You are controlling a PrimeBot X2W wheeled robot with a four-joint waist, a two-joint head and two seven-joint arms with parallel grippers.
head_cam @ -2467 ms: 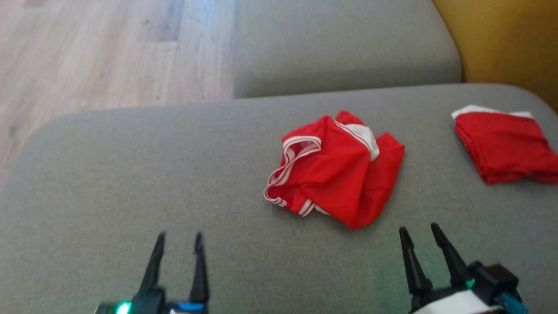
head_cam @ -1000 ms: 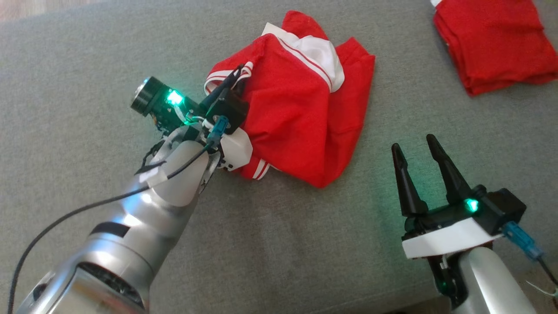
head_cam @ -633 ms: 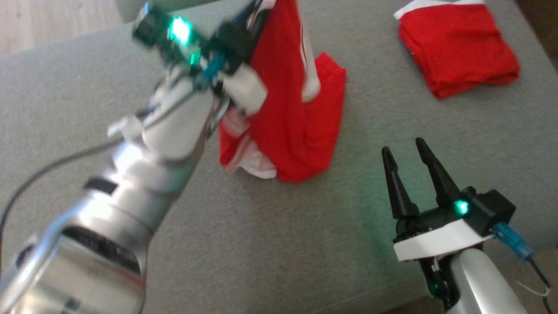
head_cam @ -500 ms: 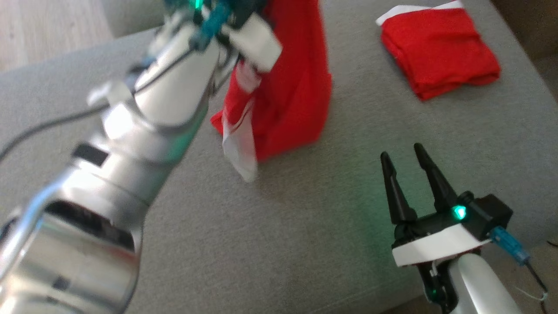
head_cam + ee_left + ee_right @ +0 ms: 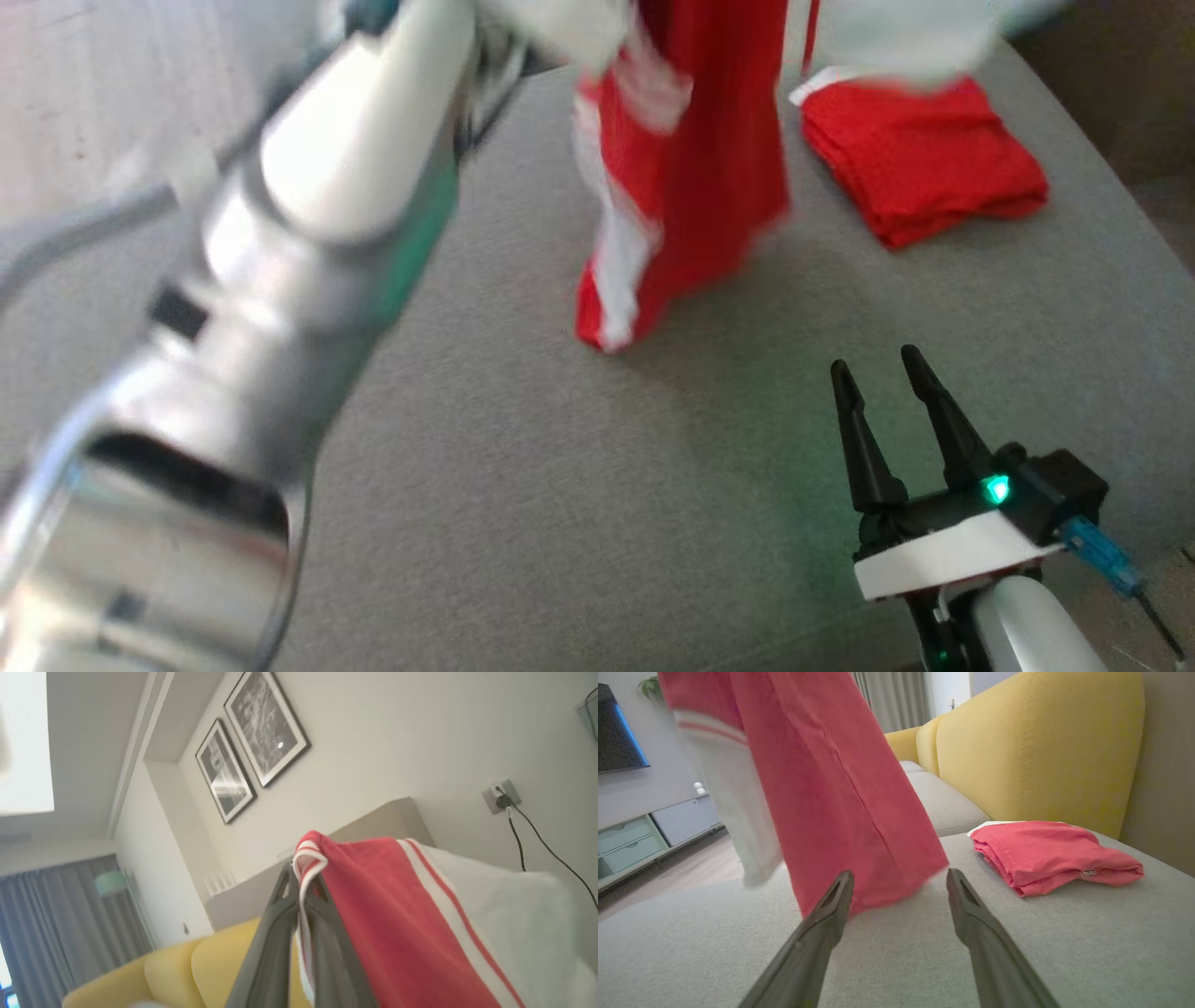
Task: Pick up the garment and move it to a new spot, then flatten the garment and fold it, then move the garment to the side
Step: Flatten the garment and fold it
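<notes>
Two left fingers point(image 5: 273, 942) pinch the garment point(image 5: 709, 140) — hanging lengthwise straight down — right fingers point(image 5: 861, 448) spread wide.

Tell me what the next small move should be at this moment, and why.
Probably swing the left gripper sideways toward the bare cushion on the robot's left, then lower. Its jaws are shut on the striped trim of the garment, which hangs with its lower end near the cushion, and a folded red garment lies to the right. The right gripper is open.

a home living room: yellow sofa point(image 5: 1031, 756), framed pictures point(image 5: 266, 723), curtains point(image 5: 56, 933), a tv point(image 5: 616, 732).
</notes>
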